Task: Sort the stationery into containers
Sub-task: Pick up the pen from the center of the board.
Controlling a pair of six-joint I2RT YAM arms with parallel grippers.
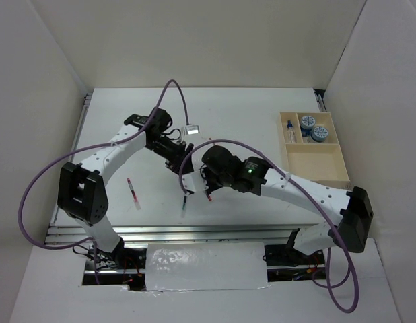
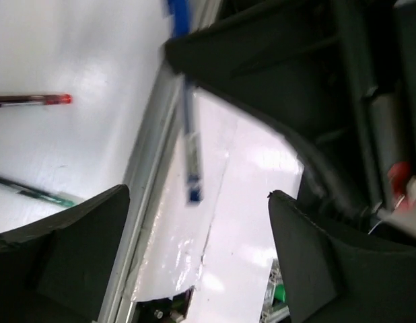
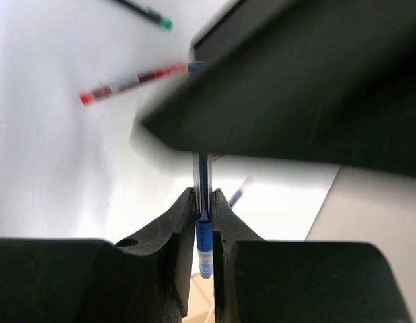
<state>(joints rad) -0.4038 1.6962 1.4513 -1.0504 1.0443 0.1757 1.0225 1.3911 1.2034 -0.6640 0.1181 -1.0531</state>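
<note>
Handing blue pen over: right gripper clenched on it, left gripper released.
Next we need the tray, two o'clock.

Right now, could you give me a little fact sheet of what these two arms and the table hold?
left jaws: wide open, holding nothing
right jaws: shut on a blue pen
loose on table: red pen, dark pen with green tip
tray: white bottle in narrow far compartment, two blue-and-white rolls beside it
</note>
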